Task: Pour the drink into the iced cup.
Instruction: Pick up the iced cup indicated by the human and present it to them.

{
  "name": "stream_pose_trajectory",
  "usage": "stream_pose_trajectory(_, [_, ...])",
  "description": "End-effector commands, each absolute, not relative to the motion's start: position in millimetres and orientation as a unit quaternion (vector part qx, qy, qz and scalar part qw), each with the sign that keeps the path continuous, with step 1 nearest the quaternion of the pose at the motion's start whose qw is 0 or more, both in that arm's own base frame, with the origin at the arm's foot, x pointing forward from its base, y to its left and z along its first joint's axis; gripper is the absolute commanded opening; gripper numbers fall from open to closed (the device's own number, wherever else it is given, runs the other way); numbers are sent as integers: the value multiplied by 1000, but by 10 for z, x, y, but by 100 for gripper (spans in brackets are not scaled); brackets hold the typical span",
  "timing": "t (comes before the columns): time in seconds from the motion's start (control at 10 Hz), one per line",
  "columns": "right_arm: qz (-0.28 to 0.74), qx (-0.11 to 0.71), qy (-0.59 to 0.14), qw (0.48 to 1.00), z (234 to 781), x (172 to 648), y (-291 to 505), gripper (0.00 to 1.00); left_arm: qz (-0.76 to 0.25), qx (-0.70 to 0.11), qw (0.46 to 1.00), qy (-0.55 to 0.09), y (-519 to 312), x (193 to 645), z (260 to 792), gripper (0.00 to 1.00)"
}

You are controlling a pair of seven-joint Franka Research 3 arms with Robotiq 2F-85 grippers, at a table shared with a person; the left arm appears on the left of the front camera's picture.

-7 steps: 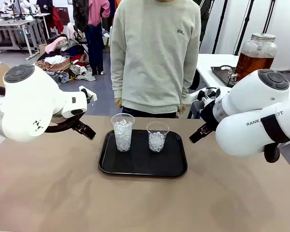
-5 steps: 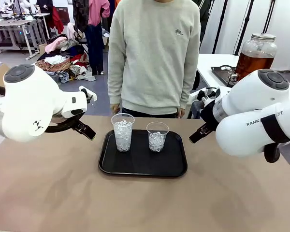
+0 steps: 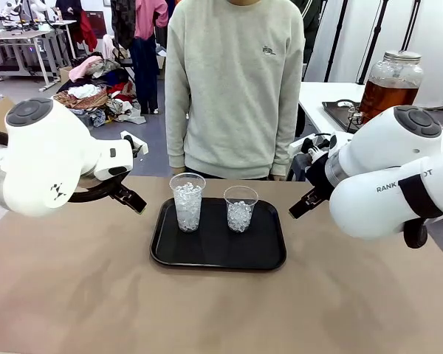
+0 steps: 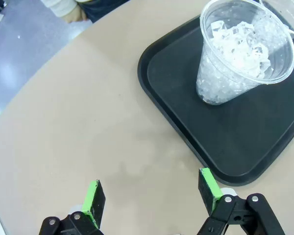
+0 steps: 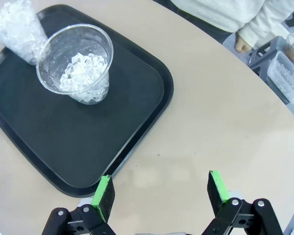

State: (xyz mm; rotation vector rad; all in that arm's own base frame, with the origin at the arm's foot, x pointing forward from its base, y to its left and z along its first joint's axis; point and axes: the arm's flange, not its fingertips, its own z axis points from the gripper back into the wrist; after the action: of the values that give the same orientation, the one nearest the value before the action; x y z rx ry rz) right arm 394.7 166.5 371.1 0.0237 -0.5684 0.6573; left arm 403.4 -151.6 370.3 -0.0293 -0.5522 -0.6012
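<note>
Now left claw [image 4: 152, 192], right claw [image 5: 161, 188] both spread; iced cups [image 3: 187, 203] on tray [image 3: 218, 257] between them; drink [image 3: 387, 92] far beyond.

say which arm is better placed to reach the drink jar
Right, probably. The jar stands far right, on the right arm's side. The right gripper and left gripper are both open and empty by the tray, but the left is across the tray from the jar.

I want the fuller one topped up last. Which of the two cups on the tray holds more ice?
The taller cup, on the tray's left side: ice nearly reaches its rim. The shorter cup is about half full.
</note>
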Motion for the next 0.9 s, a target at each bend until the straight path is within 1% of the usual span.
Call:
stream_pose_trajectory(0.0, [318,12,-275,907,3711,3948,1665,100,-292,-14,918,-269,-1516,4033,3704,100])
stream_pose_trajectory(0.1, [318,11,-275,907,3711,3947,1665,100,-292,-14,918,-268,-1516,4034,3703,100])
stream_pose_trajectory(0.2, [318,14,-269,909,3792,3963,1681,100,-293,-28,913,-283,-1498,4004,3810,100])
stream_pose_trajectory(0.4, [297,60,-258,917,4020,3997,1630,100,-286,-56,910,-294,-1436,3962,4028,100])
stream_pose_trajectory(0.6, [282,117,-249,919,4306,4037,1509,100,-285,-99,912,-278,-1379,3957,4301,100])
stream_pose_trajectory(0.8, [253,183,-234,921,4531,4046,1345,100,-276,-174,909,-260,-1246,3980,4479,100])
